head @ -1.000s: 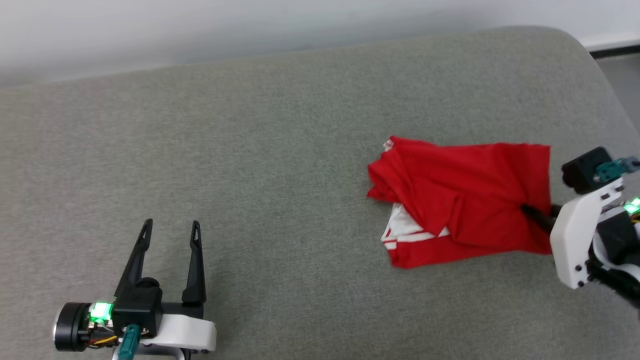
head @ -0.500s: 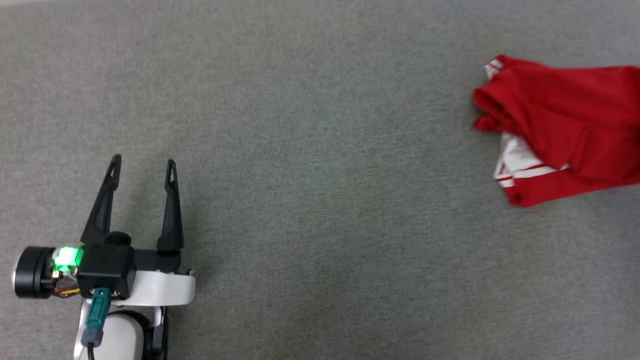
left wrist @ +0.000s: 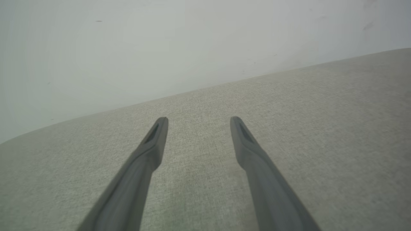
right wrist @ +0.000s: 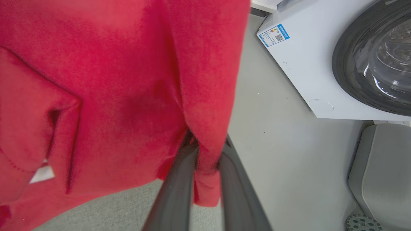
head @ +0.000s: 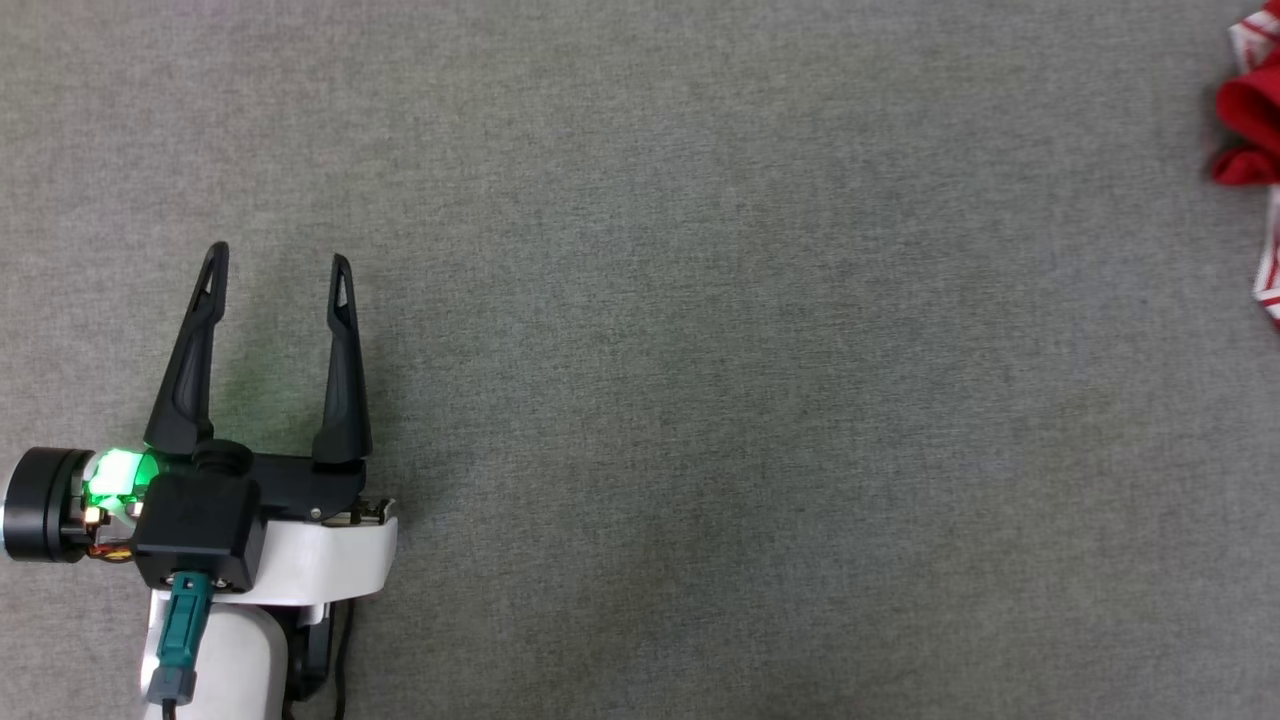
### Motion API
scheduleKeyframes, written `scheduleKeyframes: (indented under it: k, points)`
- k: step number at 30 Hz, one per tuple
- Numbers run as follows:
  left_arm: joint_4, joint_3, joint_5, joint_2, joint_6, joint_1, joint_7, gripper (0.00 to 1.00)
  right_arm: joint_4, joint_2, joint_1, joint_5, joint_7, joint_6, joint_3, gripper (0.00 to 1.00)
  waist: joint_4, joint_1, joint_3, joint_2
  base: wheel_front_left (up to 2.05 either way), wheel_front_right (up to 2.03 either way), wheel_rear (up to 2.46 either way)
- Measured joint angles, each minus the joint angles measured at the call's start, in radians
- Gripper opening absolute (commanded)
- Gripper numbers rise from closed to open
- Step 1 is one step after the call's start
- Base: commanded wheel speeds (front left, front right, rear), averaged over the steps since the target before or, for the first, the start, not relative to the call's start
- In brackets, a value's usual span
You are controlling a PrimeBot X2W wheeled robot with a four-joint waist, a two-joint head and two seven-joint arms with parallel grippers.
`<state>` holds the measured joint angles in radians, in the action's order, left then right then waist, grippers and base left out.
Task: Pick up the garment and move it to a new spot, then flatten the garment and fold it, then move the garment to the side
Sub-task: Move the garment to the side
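The garment (head: 1250, 150), red with white striped trim, shows as a bunched edge at the far right of the head view. In the right wrist view the garment (right wrist: 112, 80) hangs as red cloth close to the camera, a white scrap showing at lower left. My right gripper (right wrist: 208, 142) is shut on a fold of it, the red cloth pinched between the two dark fingers (right wrist: 178, 183). My left gripper (head: 278, 262) rests open at the lower left over the grey surface, far from the garment. Between its spread fingers, the left gripper (left wrist: 199, 120) holds nothing.
A grey upholstered surface (head: 700, 400) spreads under everything, with a pale wall (left wrist: 160, 48) behind it. Past the surface's edge lie a pale floor (right wrist: 273, 144), a white washing machine (right wrist: 305, 64) with a dark round door, and a grey cushioned seat (right wrist: 382, 173).
The head camera has swung left and down, so the garment has slid to the picture's right edge and the right gripper has left it. The left gripper stays open.
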<state>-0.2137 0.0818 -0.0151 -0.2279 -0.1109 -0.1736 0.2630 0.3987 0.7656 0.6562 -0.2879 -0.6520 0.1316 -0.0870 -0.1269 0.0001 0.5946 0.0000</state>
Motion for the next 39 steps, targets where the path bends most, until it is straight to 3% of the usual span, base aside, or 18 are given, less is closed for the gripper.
scheduleKeyframes:
  k: [7,8,9,16,27,39]
  points:
    - [-0.014,0.006,0.000,-0.007,-0.016,-0.006,0.000,1.00,0.010,-0.046,0.005,0.063,-0.013,0.000,-0.099,0.02,0.011,0.0000,0.016,0.0000,0.00,0.00,0.00]
    - [-0.014,0.007,0.001,-0.007,-0.018,-0.006,0.000,1.00,0.010,-0.057,0.005,0.071,-0.012,0.000,-0.108,0.73,0.011,0.0000,0.015,0.0000,0.00,0.00,0.00]
    - [-0.012,0.007,0.001,-0.007,-0.021,-0.006,0.000,1.00,0.013,-0.068,0.005,0.082,-0.011,0.000,-0.113,1.00,0.011,0.0000,0.011,0.0000,0.00,0.00,0.00]
    - [0.012,0.014,0.011,0.002,-0.036,0.010,0.000,1.00,0.015,-0.096,-0.008,0.147,0.068,0.000,-0.116,1.00,0.015,-0.0001,-0.053,0.0000,0.00,0.00,0.00]
    - [0.057,0.008,0.037,0.039,-0.062,0.121,0.000,1.00,-0.099,-0.158,-0.075,0.130,0.348,0.000,-0.047,1.00,0.026,-0.0002,-0.240,0.0000,0.00,0.00,0.00]
    - [0.114,-0.007,0.052,0.063,-0.056,0.197,0.000,1.00,-0.267,-0.358,-0.209,0.163,0.681,0.000,-0.032,1.00,0.074,-0.0003,-0.398,0.0000,0.00,0.00,0.00]
